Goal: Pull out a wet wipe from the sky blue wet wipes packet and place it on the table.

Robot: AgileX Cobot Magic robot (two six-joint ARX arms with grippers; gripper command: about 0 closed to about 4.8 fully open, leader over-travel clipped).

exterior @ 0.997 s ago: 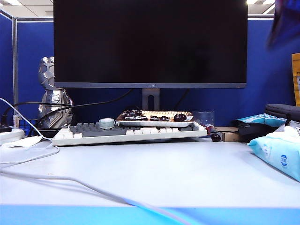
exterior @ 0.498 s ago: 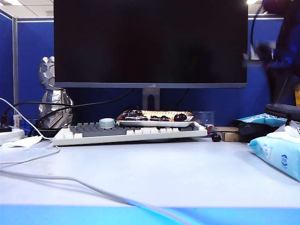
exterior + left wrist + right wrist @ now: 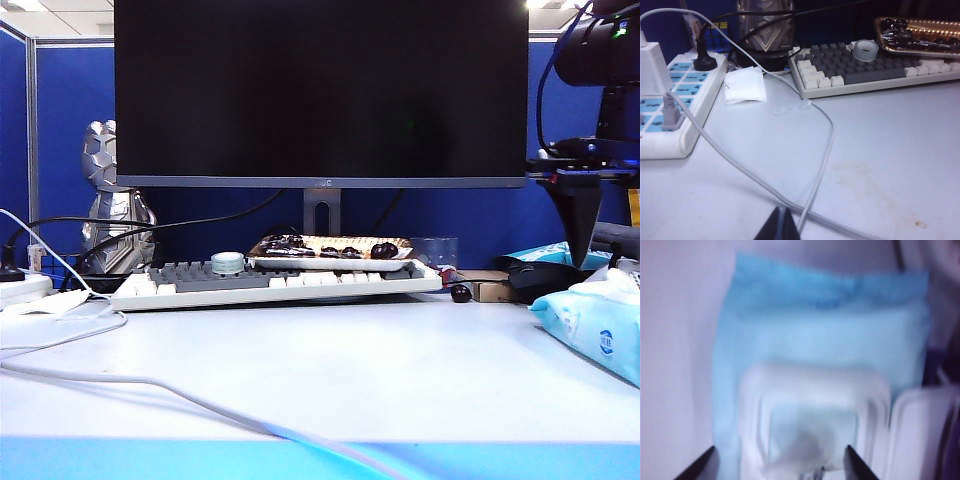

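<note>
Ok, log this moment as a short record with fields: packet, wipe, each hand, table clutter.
packet: sky blue wet wipes packet at the table's right edge, white lid flipped open
wipe: none pulled out yet
right hand: above the packet's opening, pointing down, fingers apart, holding nothing
left hand: low over the table near a grey cable, fingertips together, holding nothing
clutter: keyboard, power strip, monitor
</note>
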